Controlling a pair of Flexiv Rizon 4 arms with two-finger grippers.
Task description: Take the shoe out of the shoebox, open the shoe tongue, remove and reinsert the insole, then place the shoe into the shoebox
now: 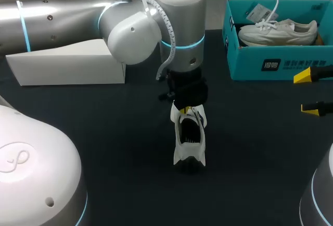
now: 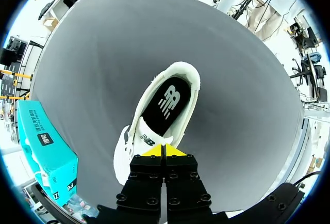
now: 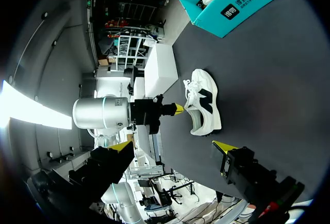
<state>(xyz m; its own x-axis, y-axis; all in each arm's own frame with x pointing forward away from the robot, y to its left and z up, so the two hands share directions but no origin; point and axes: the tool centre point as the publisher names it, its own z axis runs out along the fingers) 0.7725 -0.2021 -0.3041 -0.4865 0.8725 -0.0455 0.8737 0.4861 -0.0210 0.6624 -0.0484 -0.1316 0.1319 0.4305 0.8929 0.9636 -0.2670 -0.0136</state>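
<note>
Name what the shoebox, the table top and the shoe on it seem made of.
The shoebox looks like cardboard, matt teal, with thin folded walls. The table top is dark and matt, perhaps cloth or a mat. The shoe has a white upper, probably synthetic leather or textile; its dark insole looks fabric-covered.

My left arm (image 1: 78, 12) is a brushed silver tube with rounded white joint caps, thin light-blue rings at the joints and a white ribbed cable (image 1: 158, 25) zip-tied along it. At the table's near left corner I see a glossy white dome (image 1: 31, 168) pressed with a looped mark, and at the near right corner a second white housing (image 1: 320, 200) ringed in blue. The left gripper (image 2: 164, 150) is a matte black block studded with round socket screws, ending in yellow wedge tips, and the right gripper (image 3: 171, 146) has the same black build and pointed yellow tips.
</note>
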